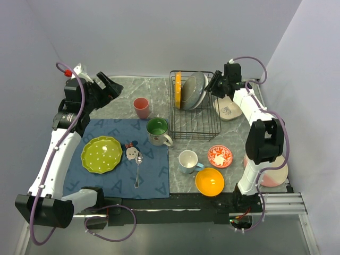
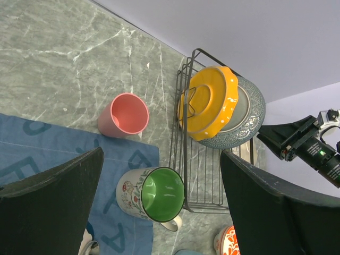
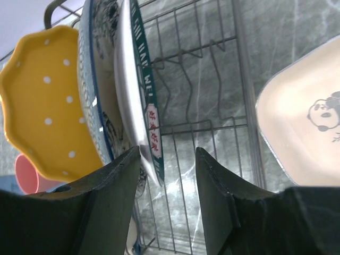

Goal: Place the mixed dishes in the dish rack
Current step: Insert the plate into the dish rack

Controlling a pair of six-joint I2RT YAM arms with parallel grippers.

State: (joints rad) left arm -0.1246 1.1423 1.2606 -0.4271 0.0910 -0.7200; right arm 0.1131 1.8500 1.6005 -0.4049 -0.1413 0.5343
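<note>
The black wire dish rack (image 1: 197, 119) holds an orange scalloped plate (image 1: 178, 88), a grey patterned plate (image 1: 190, 90) and a white plate with a green rim (image 3: 139, 90), all on edge at its far end. My right gripper (image 1: 213, 87) hovers at the rack's far right side. In the right wrist view its jaws (image 3: 167, 154) stand apart, with the white plate's lower rim between them, close to the left finger (image 3: 114, 180). My left gripper (image 1: 111, 87) hangs wide open at the back left, above the pink cup (image 2: 124, 114) and the green-lined mug (image 2: 159, 194).
On the blue cloth mat (image 1: 114, 178) lie a lime-green plate (image 1: 101, 154), a small dish (image 1: 130, 153) and a spoon (image 1: 138, 167). A cream panda plate (image 1: 228, 109) sits right of the rack. Nearer are a white mug (image 1: 188, 161), a red-patterned dish (image 1: 219, 156), an orange bowl (image 1: 209, 181) and a pink plate (image 1: 276, 175).
</note>
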